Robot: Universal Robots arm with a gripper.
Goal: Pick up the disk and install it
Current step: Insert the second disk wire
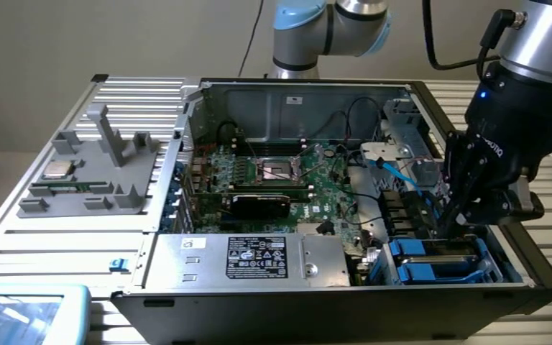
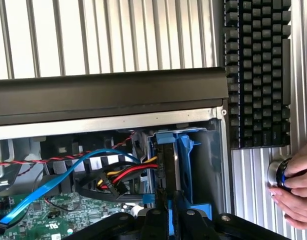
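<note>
Exterior view: an open computer case [image 1: 256, 90] is laid on a slatted table [image 1: 55, 237]. Gripper [image 1: 463, 219] is lowered into the drive bay at the case's corner on the exterior view's right, just above blue carriers [image 1: 439, 262]. A silver box [image 1: 247, 259] with black label is set along the near edge; a grey fixture [image 1: 94, 169] is placed on the exterior view's left.

Wrist view: the disk [image 2: 166, 165] is seen edge-on in its blue frame, standing inside the bay and pinched between the fingers [image 2: 156, 220]. A keyboard [image 2: 256, 70] is laid beside the case. A hand [image 2: 296, 190] is rested on a knob [image 2: 278, 175].
</note>
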